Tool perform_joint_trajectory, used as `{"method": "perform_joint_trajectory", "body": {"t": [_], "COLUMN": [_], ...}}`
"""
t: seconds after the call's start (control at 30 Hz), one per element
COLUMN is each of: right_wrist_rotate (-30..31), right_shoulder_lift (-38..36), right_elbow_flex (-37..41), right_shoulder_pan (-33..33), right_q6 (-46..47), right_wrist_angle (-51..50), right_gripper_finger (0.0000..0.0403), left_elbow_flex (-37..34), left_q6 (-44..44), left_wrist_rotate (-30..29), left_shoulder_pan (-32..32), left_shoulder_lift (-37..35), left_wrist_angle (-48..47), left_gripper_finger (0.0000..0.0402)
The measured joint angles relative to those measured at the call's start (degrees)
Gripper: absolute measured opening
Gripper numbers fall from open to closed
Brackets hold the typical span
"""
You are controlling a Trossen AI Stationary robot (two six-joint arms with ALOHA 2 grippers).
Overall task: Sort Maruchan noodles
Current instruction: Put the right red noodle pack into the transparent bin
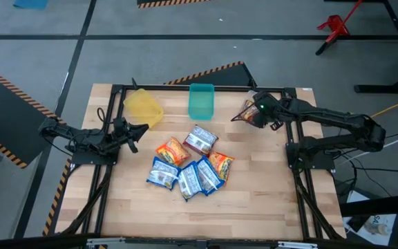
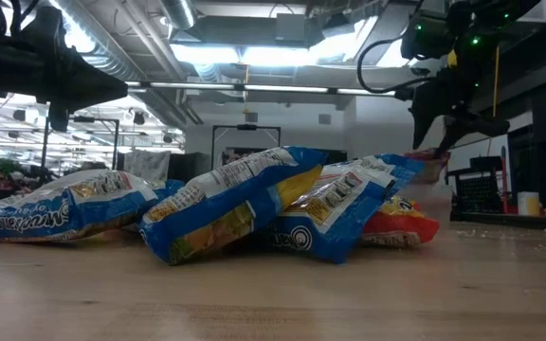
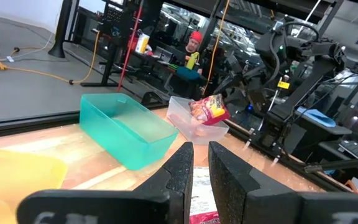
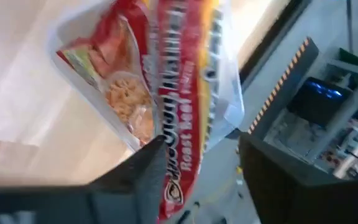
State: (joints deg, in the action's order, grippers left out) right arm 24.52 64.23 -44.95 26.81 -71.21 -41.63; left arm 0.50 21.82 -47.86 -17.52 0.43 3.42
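Several Maruchan packets lie heaped mid-table [image 1: 188, 162]: blue-and-white [image 1: 163, 173], orange [image 1: 173, 151] and one silver-red [image 1: 200, 140]. My right gripper [image 1: 254, 111] hovers at the far right over a clear bin [image 3: 185, 118]. Its fingers are open, with a red packet [image 4: 185, 81] standing on end between them. Another red packet [image 4: 114, 81] lies inside that bin. My left gripper [image 1: 138, 136] waits left of the heap, fingers [image 3: 179, 168] only narrowly apart and holding nothing. My right gripper [image 4: 201, 180] is open around the red packet, coming from above. The packet's lower end [image 4: 176, 168] lies beside one finger [image 4: 145, 171], with a gap to the other. Whether that finger touches it, I cannot tell.
A yellow bin [image 1: 144, 107] and a teal bin [image 1: 200, 100] stand along the far edge, left of the clear bin. A black frame [image 1: 185, 88] runs round the tabletop. Bare wood lies at the near edge [image 1: 206, 218]. A person sits in the room beyond [image 3: 193, 43].
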Motion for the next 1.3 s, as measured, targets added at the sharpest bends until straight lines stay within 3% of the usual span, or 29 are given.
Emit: {"method": "perform_joint_trajectory", "body": {"t": [0.23, 0.47, 0.57, 0.77, 0.97, 1.1, 1.3], "right_wrist_rotate": [9.5, 14.7, 16.4, 14.6, -1.3, -4.4, -5.3], "right_shoulder_lift": [0.0, 0.0, -0.2, -3.6, -5.1, -4.3, -3.3], "right_elbow_flex": [0.0, 0.0, 0.0, -0.3, -2.0, -1.2, 1.5], "right_shoulder_pan": [0.3, 0.2, 0.2, 0.2, 0.2, 0.2, 0.2], "right_q6": [0.0, 1.1, 7.8, 28.7, 57.9, 63.0, 61.5], "right_wrist_angle": [-0.8, 1.7, 1.2, -8.6, -19.5, -19.2, -14.1], "right_gripper_finger": [0.0252, 0.0253, 0.0248, 0.0235, 0.0202, 0.0161, 0.0117], "left_elbow_flex": [0.0, 0.0, 0.0, 0.0, 0.0, 0.0, 0.0], "left_q6": [0.0, -1.0, -1.0, 0.4, 0.4, 0.4, 0.5], "left_wrist_rotate": [-2.2, -2.3, -2.3, -2.2, -2.2, -2.6, -2.7], "left_shoulder_pan": [0.0, 0.0, 0.0, 0.0, 0.0, 0.0, 0.0], "left_shoulder_lift": [0.0, 0.0, 0.0, 0.0, 0.0, 0.0, 0.0], "left_wrist_angle": [-0.2, -0.2, -0.2, -0.2, -0.2, -0.2, -0.2], "left_gripper_finger": [0.0044, 0.0044, 0.0044, 0.0044, 0.0044, 0.0044, 0.0044]}}
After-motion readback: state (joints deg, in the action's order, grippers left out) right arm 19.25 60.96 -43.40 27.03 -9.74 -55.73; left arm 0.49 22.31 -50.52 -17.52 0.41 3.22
